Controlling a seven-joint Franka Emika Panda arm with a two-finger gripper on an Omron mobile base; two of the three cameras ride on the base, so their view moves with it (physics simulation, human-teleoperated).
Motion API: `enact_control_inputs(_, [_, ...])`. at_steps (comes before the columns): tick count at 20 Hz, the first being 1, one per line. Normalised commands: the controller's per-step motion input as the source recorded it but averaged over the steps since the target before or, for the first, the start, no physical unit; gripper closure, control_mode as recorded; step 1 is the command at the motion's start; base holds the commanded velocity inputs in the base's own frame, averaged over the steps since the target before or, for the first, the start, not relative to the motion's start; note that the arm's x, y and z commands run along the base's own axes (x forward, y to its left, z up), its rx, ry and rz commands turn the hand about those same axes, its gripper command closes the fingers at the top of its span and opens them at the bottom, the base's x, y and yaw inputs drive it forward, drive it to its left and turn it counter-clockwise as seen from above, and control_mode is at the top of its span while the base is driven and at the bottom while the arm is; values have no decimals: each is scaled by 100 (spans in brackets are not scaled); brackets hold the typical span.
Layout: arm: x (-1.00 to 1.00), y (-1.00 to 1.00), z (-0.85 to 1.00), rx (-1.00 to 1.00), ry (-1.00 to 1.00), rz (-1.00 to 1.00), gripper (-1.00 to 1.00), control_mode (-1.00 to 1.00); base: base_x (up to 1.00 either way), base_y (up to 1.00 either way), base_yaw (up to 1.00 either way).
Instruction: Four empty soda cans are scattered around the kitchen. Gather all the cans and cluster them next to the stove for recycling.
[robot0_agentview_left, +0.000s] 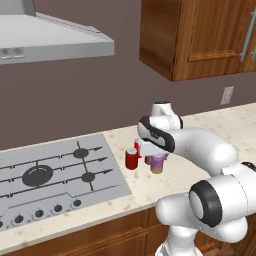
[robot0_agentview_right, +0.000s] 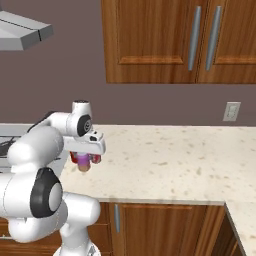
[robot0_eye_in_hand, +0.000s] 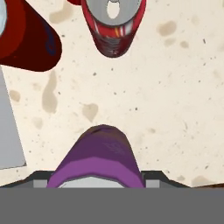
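Purple can (robot0_agentview_left: 158, 163) upright beside red cans (robot0_agentview_left: 132, 159) on the counter right of the stove (robot0_agentview_left: 55, 175).

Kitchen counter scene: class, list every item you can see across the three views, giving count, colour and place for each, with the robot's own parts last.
purple can: one, purple with pale orange base, upright between the gripper's fingers, just right of the stove.
red cans: at least two, red with silvery tops, on the counter beside the purple can.
stove: one, silver-grey with black grates, left of the cans.
range hood: one, grey, above the stove.
wall cabinets: brown wood, upper wall.
outlet: one, pale, on the wall.
counter: speckled cream.
gripper: one, around the purple can.
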Motion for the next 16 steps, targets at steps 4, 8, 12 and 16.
enact_control_inputs(4, [17,18,-16,0,0,0,100,-100,0,0,0])
enact_control_inputs(8, [9,10,-18,-1,0,-2,100,-100,0,0,0])
enact_control_inputs(12, [14,3,-21,-2,0,-3,100,-100,0,0,0])
enact_control_inputs(16, [11,2,-22,-2,-1,-4,100,-100,0,0,0])
